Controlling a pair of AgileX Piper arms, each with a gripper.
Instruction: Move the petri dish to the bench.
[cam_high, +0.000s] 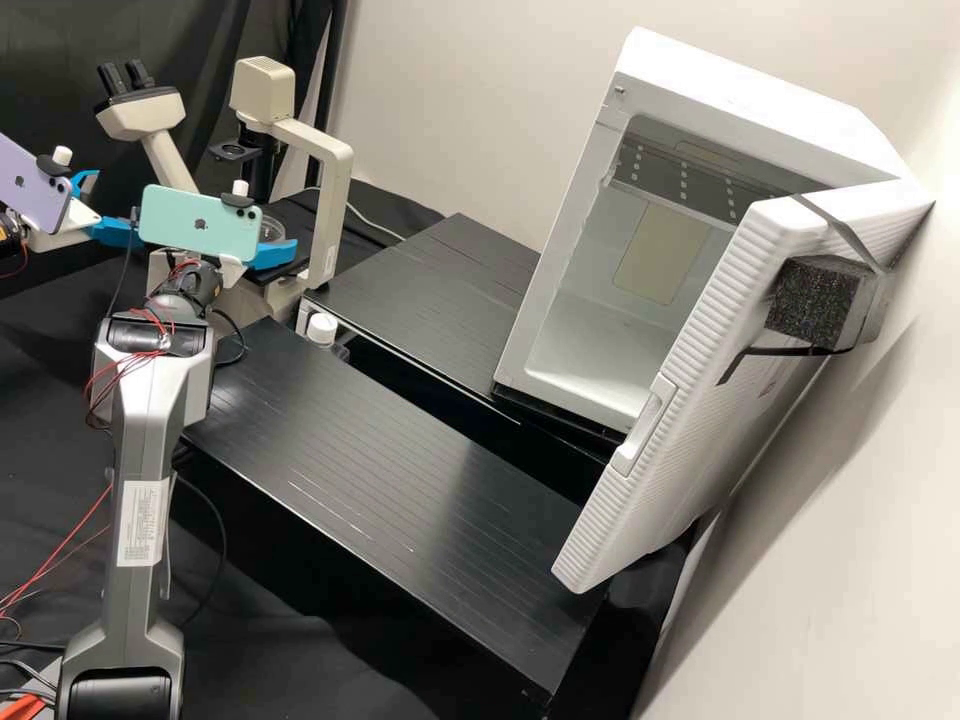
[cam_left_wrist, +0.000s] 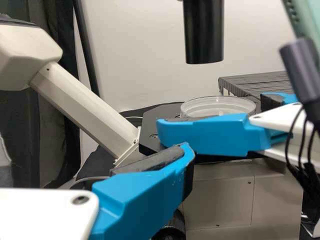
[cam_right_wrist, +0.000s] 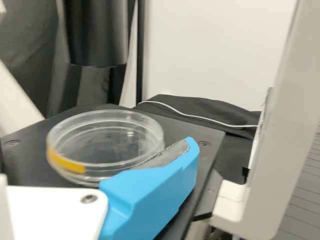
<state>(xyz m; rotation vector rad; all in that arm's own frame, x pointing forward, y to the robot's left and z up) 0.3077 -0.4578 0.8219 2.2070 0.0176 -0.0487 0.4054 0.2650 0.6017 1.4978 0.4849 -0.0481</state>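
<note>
The dish (cam_right_wrist: 106, 142) lies flat on the black stage (cam_right_wrist: 205, 165) of the microscope (cam_high: 165, 130), inside the stage edges. The right gripper (cam_high: 272, 256) is at the stage with its fingers wide, one at each of two sides of the dish; I cannot tell if they touch it. The left gripper (cam_high: 117, 205) is near the right one, also with wide fingers, and the dish is not between them. In the left wrist view, one finger (cam_left_wrist: 150, 192) of it comes close before the right gripper, so the room between the two is narrow.

Above the dish, the black tube (cam_left_wrist: 204, 37) leaves some open height. The pale post (cam_high: 328, 215) stands beside the stage. The table (cam_high: 390, 470) has two slatted tops, with a dark gap between their edges; a white-capped bottle (cam_high: 322, 329) stands at this gap. The cabinet (cam_high: 610, 240) has its door (cam_high: 690, 400) wide open beside the table.
</note>
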